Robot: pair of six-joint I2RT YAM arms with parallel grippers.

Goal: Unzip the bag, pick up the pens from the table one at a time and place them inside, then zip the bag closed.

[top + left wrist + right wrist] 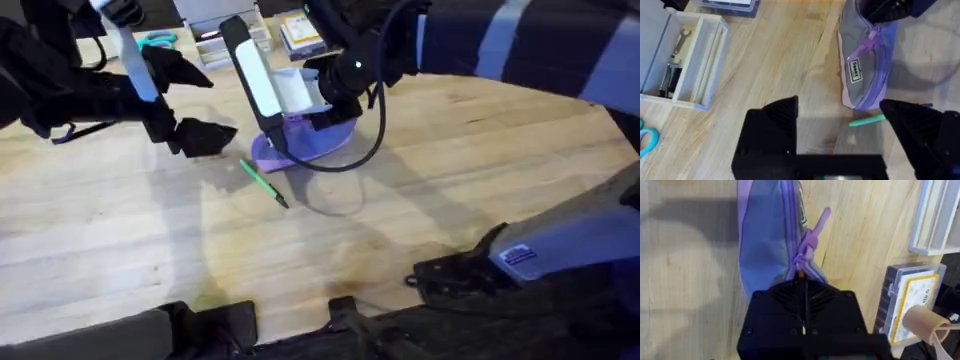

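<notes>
Your right gripper (802, 287) is pinched shut on the zipper end of the soft lilac fabric pouch (305, 140) lying on the grained plank table (420, 200). Your left gripper (840, 130) hangs wide open well above the table, to the left of the thin green pen (264, 183), just beside the pouch.

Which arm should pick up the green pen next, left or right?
Left, most likely. The left gripper hangs open well above the table, to the left of the green pen, whose end shows between its fingers. The right gripper is shut at the bag's zipper pull, so it looks busy.
</notes>
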